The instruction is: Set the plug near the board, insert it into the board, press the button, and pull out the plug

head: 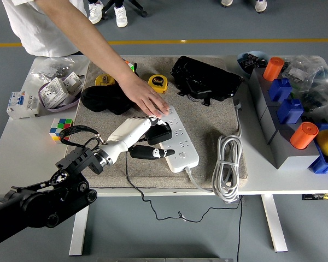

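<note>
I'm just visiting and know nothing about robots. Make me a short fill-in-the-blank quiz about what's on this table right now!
1. The robot's left hand grips a black ____ at the white power strip.
2. A person's hand rests on the strip's ____ end.
3. The two tape measures on the mat are ____ in colour.
4. The coiled white cable lies to the ____ of the strip in the picture.

Missing words: plug; far; yellow; right
</note>
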{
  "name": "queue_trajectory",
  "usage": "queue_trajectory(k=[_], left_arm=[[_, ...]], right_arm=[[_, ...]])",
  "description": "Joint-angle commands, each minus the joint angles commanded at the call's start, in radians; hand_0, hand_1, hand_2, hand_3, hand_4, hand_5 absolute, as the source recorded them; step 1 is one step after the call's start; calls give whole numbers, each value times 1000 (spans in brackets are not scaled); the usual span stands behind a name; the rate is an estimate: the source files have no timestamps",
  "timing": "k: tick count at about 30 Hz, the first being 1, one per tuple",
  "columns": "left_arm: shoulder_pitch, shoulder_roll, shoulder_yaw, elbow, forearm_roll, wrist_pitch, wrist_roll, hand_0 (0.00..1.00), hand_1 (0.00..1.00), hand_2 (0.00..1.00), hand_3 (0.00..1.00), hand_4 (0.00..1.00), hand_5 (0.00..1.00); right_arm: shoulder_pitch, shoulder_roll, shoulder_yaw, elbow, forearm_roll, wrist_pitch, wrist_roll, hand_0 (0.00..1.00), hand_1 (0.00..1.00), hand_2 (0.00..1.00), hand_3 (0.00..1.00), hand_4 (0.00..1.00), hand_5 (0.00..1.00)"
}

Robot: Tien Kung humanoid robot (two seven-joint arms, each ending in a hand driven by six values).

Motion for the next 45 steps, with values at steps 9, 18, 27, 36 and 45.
queue_trajectory(k=[9, 18, 27, 36, 45], left_arm=[[-12, -12, -2, -3, 1, 2, -2, 641, 718, 731, 685, 947, 659], [-2, 7, -32, -83, -12, 4, -2, 646, 718, 731, 685, 947, 659], [5, 28, -55, -224, -33, -80, 99, 533, 641, 672, 685, 947, 640], [-5, 35, -83, -352, -64, -298, 347, 159, 230, 352, 659, 835, 283], [-31, 16, -76, -349, -91, -455, 511, 92, 130, 230, 847, 616, 2]], right_arm=[[2, -1, 1, 0, 1, -1, 2, 647, 669, 637, 556, 993, 541], [0, 0, 1, 0, 1, -1, 3, 647, 669, 637, 555, 993, 542], [0, 0, 1, 0, 0, -1, 3, 647, 668, 637, 555, 993, 541], [-1, -1, 0, 0, 0, -1, 2, 647, 669, 637, 555, 993, 541], [-1, -2, -2, 0, 0, 0, 2, 647, 668, 637, 555, 993, 541]])
